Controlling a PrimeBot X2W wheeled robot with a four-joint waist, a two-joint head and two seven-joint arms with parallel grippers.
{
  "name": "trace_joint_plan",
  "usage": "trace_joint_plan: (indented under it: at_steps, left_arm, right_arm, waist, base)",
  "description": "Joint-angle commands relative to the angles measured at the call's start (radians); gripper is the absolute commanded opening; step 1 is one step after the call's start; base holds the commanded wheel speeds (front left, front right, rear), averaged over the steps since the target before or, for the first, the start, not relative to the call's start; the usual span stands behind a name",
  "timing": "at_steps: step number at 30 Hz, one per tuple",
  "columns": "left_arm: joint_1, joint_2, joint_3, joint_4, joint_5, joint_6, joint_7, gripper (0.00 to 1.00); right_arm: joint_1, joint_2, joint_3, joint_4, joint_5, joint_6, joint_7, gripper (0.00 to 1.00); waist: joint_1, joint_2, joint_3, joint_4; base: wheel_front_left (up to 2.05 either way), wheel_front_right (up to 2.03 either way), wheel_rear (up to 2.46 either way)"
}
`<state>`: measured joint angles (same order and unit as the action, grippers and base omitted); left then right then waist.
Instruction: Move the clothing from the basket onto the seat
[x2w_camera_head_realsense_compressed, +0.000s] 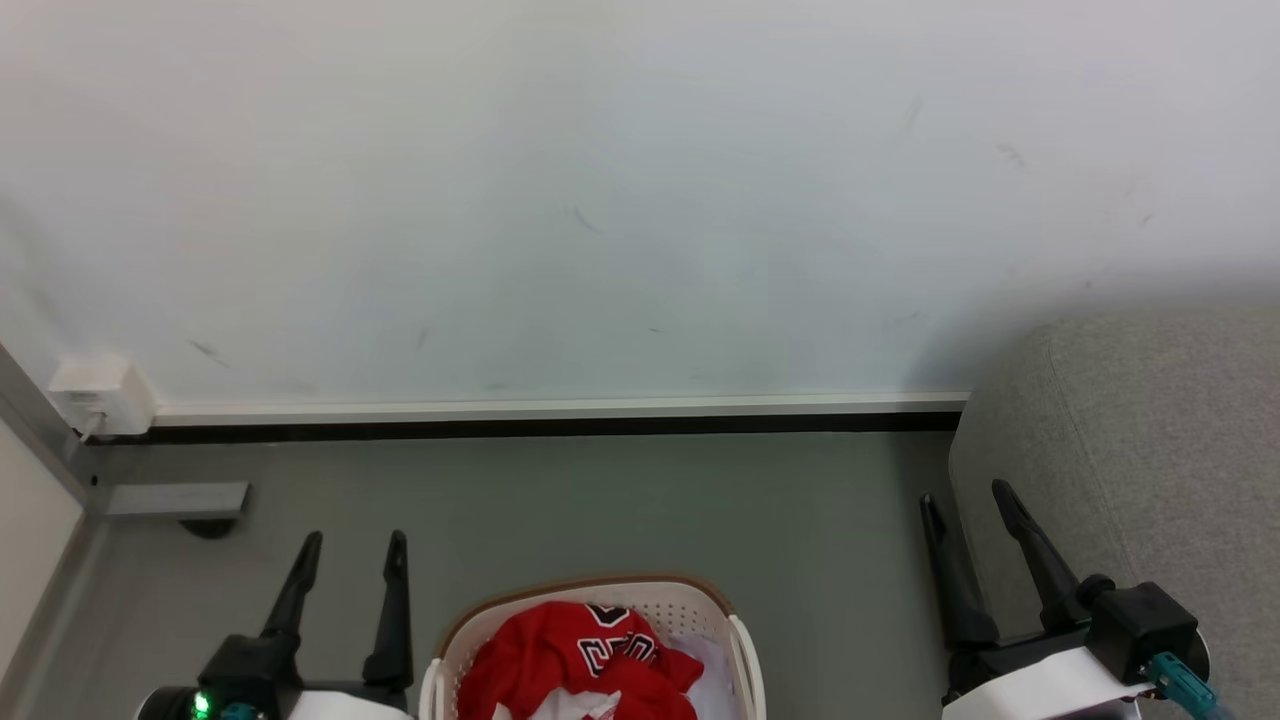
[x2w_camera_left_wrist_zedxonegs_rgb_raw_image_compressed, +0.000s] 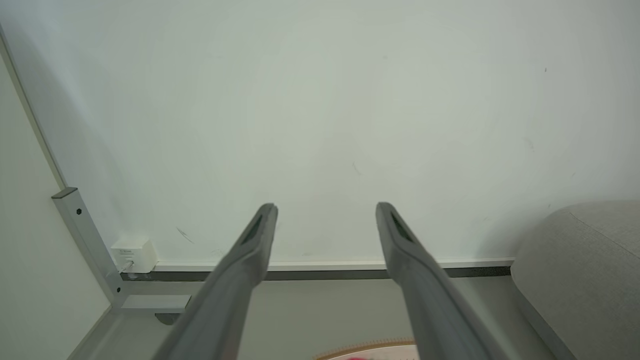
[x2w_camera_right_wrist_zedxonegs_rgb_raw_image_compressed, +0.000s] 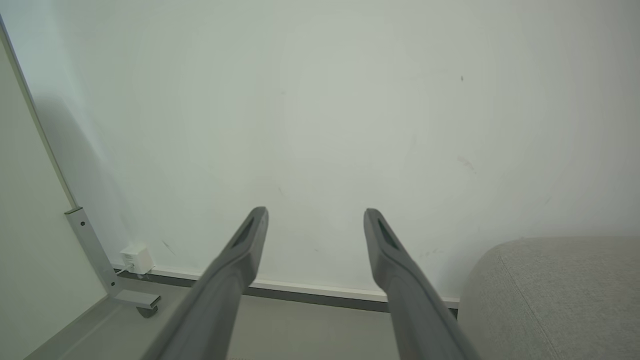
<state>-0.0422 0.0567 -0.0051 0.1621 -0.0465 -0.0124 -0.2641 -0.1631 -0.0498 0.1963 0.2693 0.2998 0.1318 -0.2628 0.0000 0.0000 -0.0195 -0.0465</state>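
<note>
red clothing (x2w_camera_head_realsense_compressed: 570, 650) in basket (x2w_camera_head_realsense_compressed: 590, 582), between left claw (x2w_camera_head_realsense_compressed: 355, 540) and right claw (x2w_camera_head_realsense_compressed: 965, 494), both spread, neither touching it

A pale, faintly scuffed wall (x2w_camera_head_realsense_compressed: 640, 200) stood above a white skirting board (x2w_camera_head_realsense_compressed: 560, 408) with a dark strip under it. Below the skirting board lay grey-green floor (x2w_camera_head_realsense_compressed: 600, 500). At its left end sat a white plug box (x2w_camera_head_realsense_compressed: 100, 393), beside a grey metal frame (x2w_camera_head_realsense_compressed: 175, 498).

basket (x2w_camera_head_realsense_compressed: 742, 645) cut off below, seat (x2w_camera_head_realsense_compressed: 1150, 440) cropped right
</note>
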Motion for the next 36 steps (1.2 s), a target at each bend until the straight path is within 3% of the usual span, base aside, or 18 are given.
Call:
trace_joint_plan:
  at_steps: [1, 8, 24, 36]
  left_arm:
    - [-0.005, 0.002, 0.005, -0.001, 0.002, -0.004, -0.001, 1.00]
    - [-0.020, 0.001, 0.018, 0.003, -0.009, -0.017, -0.001, 1.00]
    - [-0.161, 0.000, 0.048, 0.043, -0.051, -0.061, -0.001, 1.00]
    - [-0.308, 0.027, 0.017, 0.270, -0.042, -0.092, -0.001, 1.00]
  right_arm:
    - [-0.013, -0.001, -0.003, -0.003, 0.005, -0.002, -0.003, 1.00]
    - [-0.027, -0.001, -0.011, -0.015, 0.011, -0.002, -0.003, 1.00]
    - [-0.132, -0.001, -0.051, -0.064, 0.022, -0.002, -0.002, 1.00]
    - [-0.204, -0.001, -0.089, -0.152, 0.031, -0.002, -0.002, 1.00]
  waist:
    - [0.0000, 0.0000, 0.005, -0.004]
    - [0.0000, 0.0000, 0.048, -0.022]
    - [0.0000, 0.0000, 0.257, -0.075]
    - [0.0000, 0.0000, 0.410, -0.135]
  base:
    - [0.00, 0.00, 0.00]
    - [0.00, 0.00, 0.00]
    - [0.00, 0.00, 0.00]
    - [0.00, 0.00, 0.00]
